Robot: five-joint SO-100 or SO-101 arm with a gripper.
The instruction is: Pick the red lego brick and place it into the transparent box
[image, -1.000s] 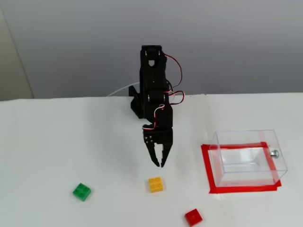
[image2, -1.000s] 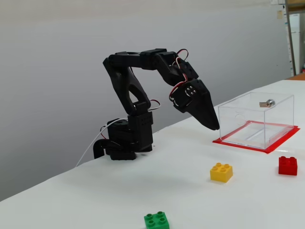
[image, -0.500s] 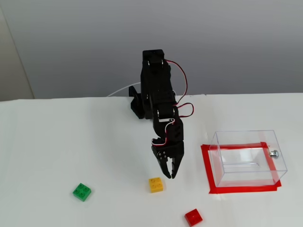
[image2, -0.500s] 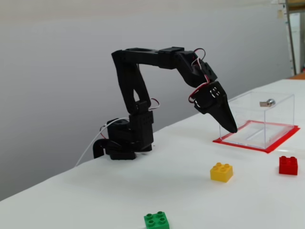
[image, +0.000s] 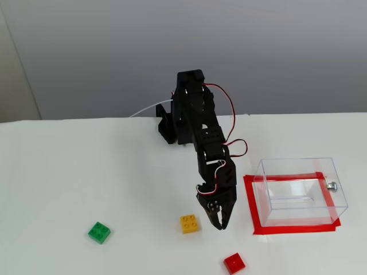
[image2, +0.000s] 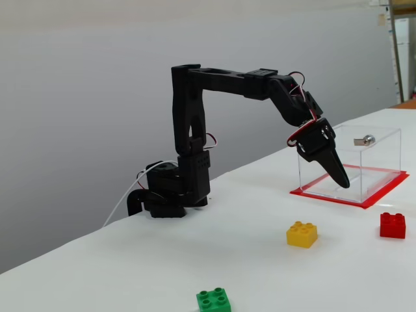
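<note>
Gripper (image: 219,224): jaws together, holding nothing, poised in the air with the tips pointing down, between the yellow lego brick (image: 189,223) and the transparent box (image: 298,192).

Red lego brick (image: 234,262): flat on the white table (image: 86,172), studs up, nearest the camera in the front fixed view, apart from everything else; in the side fixed view (image2: 392,225) it sits just in front of the red tape outline (image2: 364,198).

Green lego brick (image: 99,232): well off to the left, out of play.

Risks for you:
- The yellow brick lies just beside the tips; drop too early and you will likely nudge or grab the wrong brick.
- With the jaws shut, a descent would shove the red brick. Part them first.
- The box wall is close; a wide swing could knock the box off its tape outline.
</note>
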